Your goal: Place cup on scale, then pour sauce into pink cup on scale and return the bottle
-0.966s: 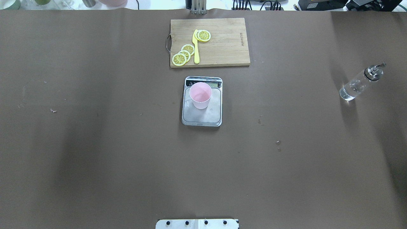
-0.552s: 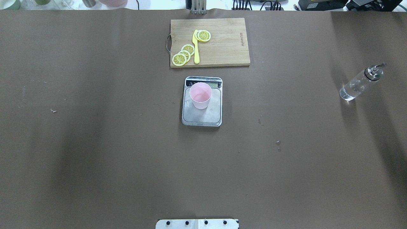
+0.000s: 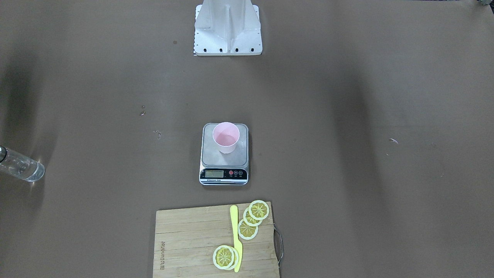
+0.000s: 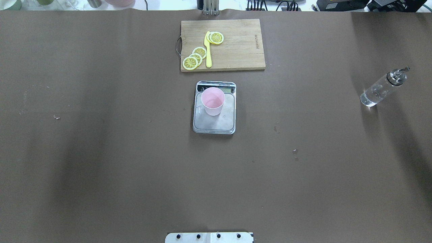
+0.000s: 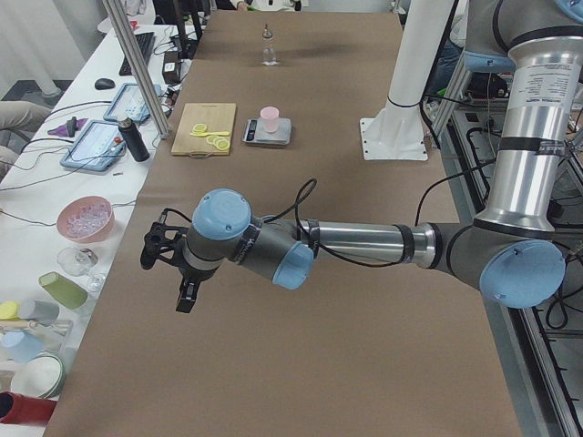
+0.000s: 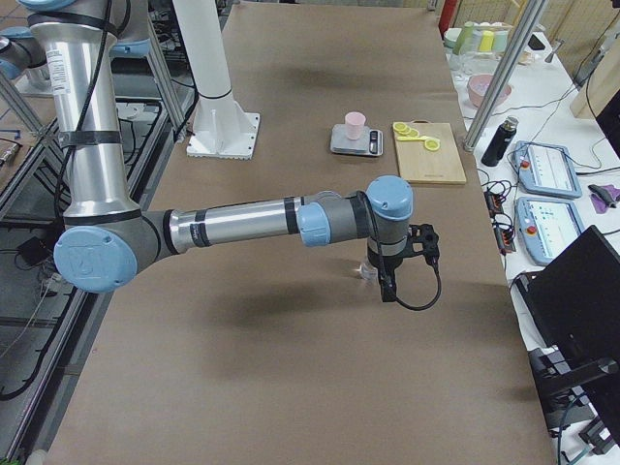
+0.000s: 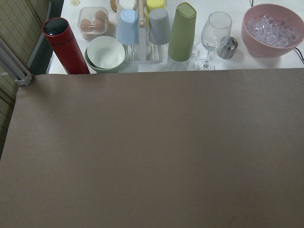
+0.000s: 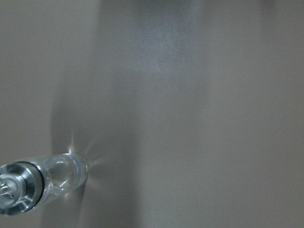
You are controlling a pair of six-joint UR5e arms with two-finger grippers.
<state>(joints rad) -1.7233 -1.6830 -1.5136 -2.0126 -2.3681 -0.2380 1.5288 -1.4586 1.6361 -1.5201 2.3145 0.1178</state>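
The pale pink cup point(image 4: 213, 101) stands upright on the silver-grey scale point(image 4: 215, 125), toward its display end; both also show in the front view, the cup point(image 3: 226, 137) and the scale point(image 3: 224, 175). The clear glass bottle point(image 4: 381, 88) with its silver spout cap stands alone on the table at the far right, with clear liquid inside. The right wrist view looks down on the bottle point(image 8: 42, 183). My left gripper point(image 5: 173, 273) hangs over the table's left end. My right gripper point(image 6: 392, 276) hovers above the bottle. I cannot tell whether either is open or shut.
A wooden cutting board point(image 4: 236, 44) with lemon slices and a yellow knife point(image 4: 208, 50) lies behind the scale. The robot's base plate point(image 4: 209, 237) is at the near edge. Cups, bowls, a red flask point(image 7: 64, 45) and a glass stand beyond the table's back edge, at the left.
Cup, scale and bottle have not moved. The shadow beside the bottle at the right has faded slightly.
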